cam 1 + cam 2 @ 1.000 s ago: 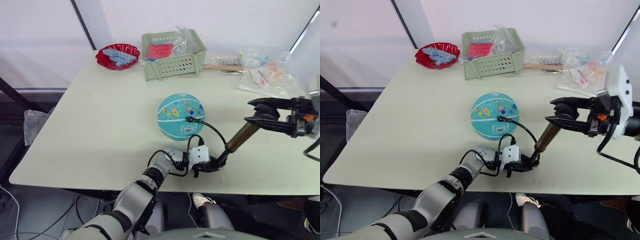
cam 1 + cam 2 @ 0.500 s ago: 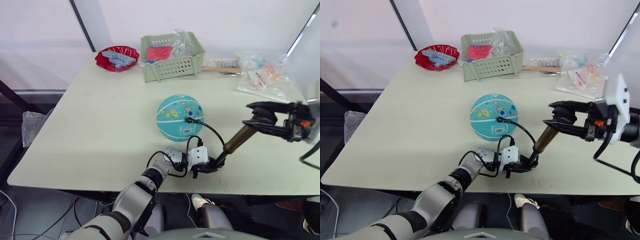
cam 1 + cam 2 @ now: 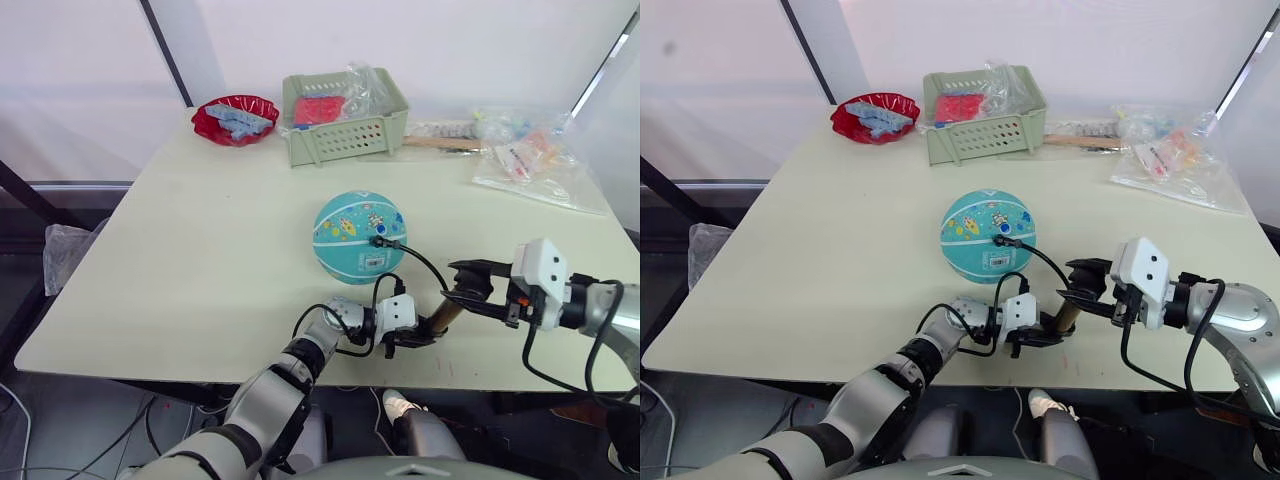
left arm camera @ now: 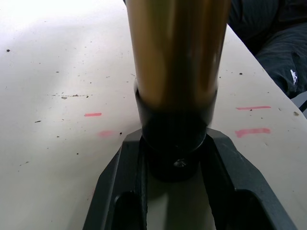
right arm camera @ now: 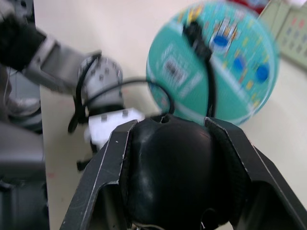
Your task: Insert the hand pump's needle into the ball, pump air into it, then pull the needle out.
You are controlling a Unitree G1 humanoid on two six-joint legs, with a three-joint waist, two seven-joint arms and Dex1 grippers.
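Observation:
The teal ball [image 3: 358,234] rests near the middle of the table. The needle's black fitting [image 3: 379,240] sits plugged into the ball's near right side; the pin itself is hidden. A thin black hose [image 3: 423,263] arcs from it to the hand pump [image 3: 439,318], which leans near the front edge. My left gripper [image 3: 412,339] is shut on the pump's black bottom cap [image 4: 175,139], below the brass barrel [image 4: 175,52]. My right gripper [image 3: 463,293] is shut on the black handle [image 5: 172,167], close above the barrel.
A green basket [image 3: 345,125] with red contents and a plastic bag stands at the back, with a red bowl [image 3: 236,115] to its left. Clear bags of small items [image 3: 530,160] lie at the back right. The table's front edge [image 3: 300,375] runs just beyond the pump.
My right gripper has come down and to the left with the handle, pressing it toward the barrel. The left gripper, the ball and the needle fitting have stayed put.

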